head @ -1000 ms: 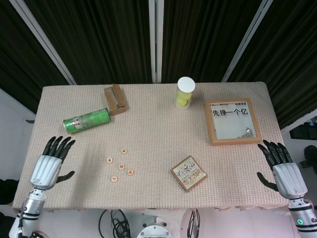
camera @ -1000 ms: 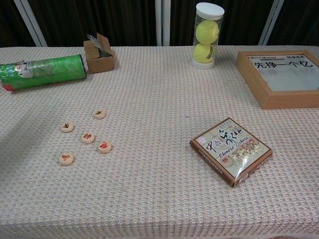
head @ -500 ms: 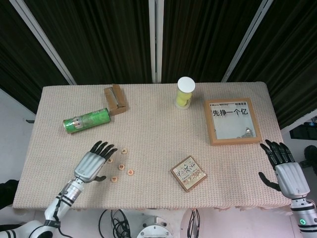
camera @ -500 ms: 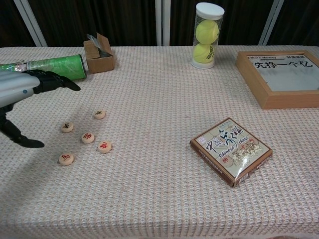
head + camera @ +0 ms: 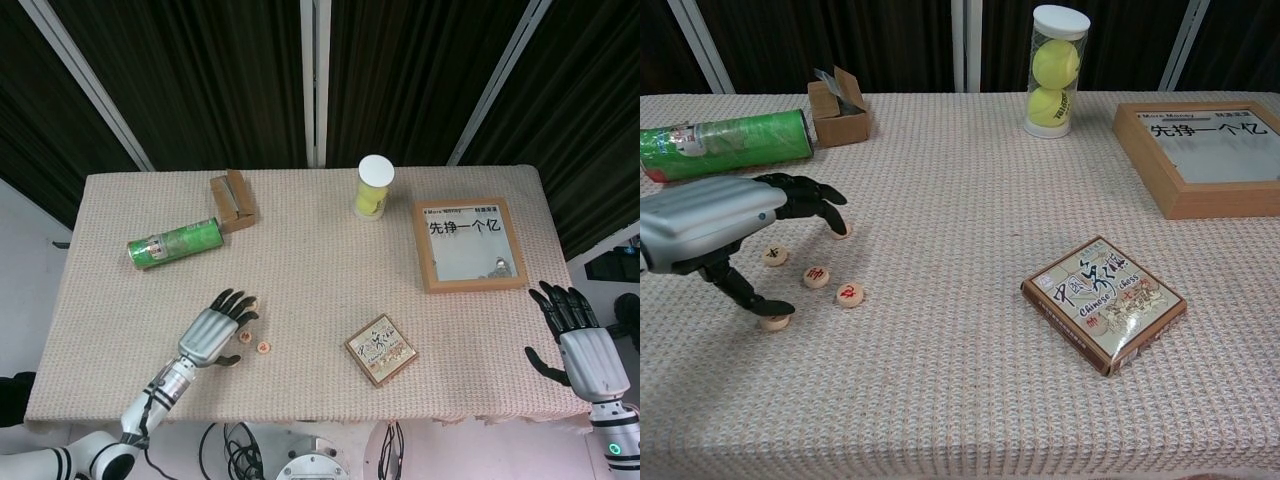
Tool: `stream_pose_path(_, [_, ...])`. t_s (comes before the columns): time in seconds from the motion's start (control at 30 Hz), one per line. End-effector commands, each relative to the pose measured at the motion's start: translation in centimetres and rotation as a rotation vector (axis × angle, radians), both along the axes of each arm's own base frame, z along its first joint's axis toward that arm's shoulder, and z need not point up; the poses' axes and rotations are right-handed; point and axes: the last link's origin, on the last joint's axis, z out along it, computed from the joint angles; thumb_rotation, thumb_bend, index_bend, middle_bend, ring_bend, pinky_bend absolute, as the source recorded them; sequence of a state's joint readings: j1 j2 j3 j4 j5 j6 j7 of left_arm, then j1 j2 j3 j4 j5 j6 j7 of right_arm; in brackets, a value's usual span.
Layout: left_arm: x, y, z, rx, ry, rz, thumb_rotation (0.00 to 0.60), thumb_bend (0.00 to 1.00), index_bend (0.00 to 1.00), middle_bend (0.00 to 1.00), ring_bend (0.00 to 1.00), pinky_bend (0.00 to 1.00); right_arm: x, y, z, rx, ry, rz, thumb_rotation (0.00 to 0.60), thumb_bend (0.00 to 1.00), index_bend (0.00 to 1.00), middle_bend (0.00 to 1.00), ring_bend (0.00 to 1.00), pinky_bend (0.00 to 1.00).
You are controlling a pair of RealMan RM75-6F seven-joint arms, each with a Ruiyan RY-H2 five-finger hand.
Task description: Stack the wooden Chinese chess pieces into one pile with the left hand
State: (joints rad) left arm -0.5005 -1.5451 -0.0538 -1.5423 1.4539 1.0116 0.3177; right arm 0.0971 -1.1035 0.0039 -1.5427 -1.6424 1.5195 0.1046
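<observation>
Left hand (image 5: 710,230) is hovering low over the chess pieces (image 5: 816,277) at lower left of the chest frame, palm down, holding nothing. Its fingers (image 5: 805,198) are spreading forward and apart, tips reaching toward the farthest piece (image 5: 843,231). The thumb is curling down onto or just over the nearest piece (image 5: 773,321); contact cannot be told for sure. In my judgement this wide, flat posture is bracketing the cluster so one disc can be pinched and carried onto another.

The pieces are lying flat and apart from each other on the tabletop (image 5: 970,380), none stacked yet, so the pile is not started. In the head view the hand (image 5: 215,330) is covering most of them; only a few are showing around the fingertips, at lower left of centre.

Right hand (image 5: 580,340) is waiting at the lower right edge of the head frame, fingers spread, holding nothing, well apart from the work, which fits a left-hand-only task.

Clutter is sitting away from the pieces, not blocking the reach: green can (image 5: 725,145) lying on its side at upper left, small cardboard box (image 5: 840,105) beside it, tennis ball tube (image 5: 1057,70) upright at top centre, wooden frame (image 5: 1200,155) at upper right, chess set box (image 5: 1103,303) right of centre.
</observation>
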Motion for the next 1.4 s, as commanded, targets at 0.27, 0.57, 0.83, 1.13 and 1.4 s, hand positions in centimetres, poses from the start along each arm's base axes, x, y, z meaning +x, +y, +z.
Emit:
stream_pose_path(0.27, [0.2,0.7,-0.1,-0.002,0.013,0.007,0.6,0.18,0.28,0.07,0.0,0.04,-0.1,0.0,0.1,0.002,-0.003,-0.002,0.6,0.25,0.0,0.0,0.0,0.0])
stream_pose_path(0.57, [-0.1,1.2,-0.5,0.0,0.021,0.018,0.6,0.26,0.36,0.08,0.0,0.04,-0.1,0.0,0.2,0.0,-0.005,-0.004,0.6,0.25,0.0,0.0,0.0,0.0])
stream_pose_path(0.83, [-0.4,1.2,-0.9,-0.011,0.015,0.024,0.6,0.26,0.41,0.08,0.0,0.04,-0.1,-0.1,0.2,-0.001,-0.005,-0.007,0.6,0.25,0.0,0.0,0.0,0.0])
stream_pose_path(1.13, [-0.9,1.2,-1.3,-0.025,0.018,0.036,0.6,0.3,0.42,0.08,0.0,0.03,-0.2,-0.1,0.2,-0.001,-0.003,-0.011,0.6,0.25,0.0,0.0,0.0,0.0])
stream_pose_path(1.4, [-1.1,1.1,-1.6,-0.027,0.006,0.039,0.6,0.31,0.46,0.08,0.0,0.03,-0.2,-0.1,0.2,0.003,-0.001,-0.014,0.6,0.25,0.0,0.0,0.0,0.0])
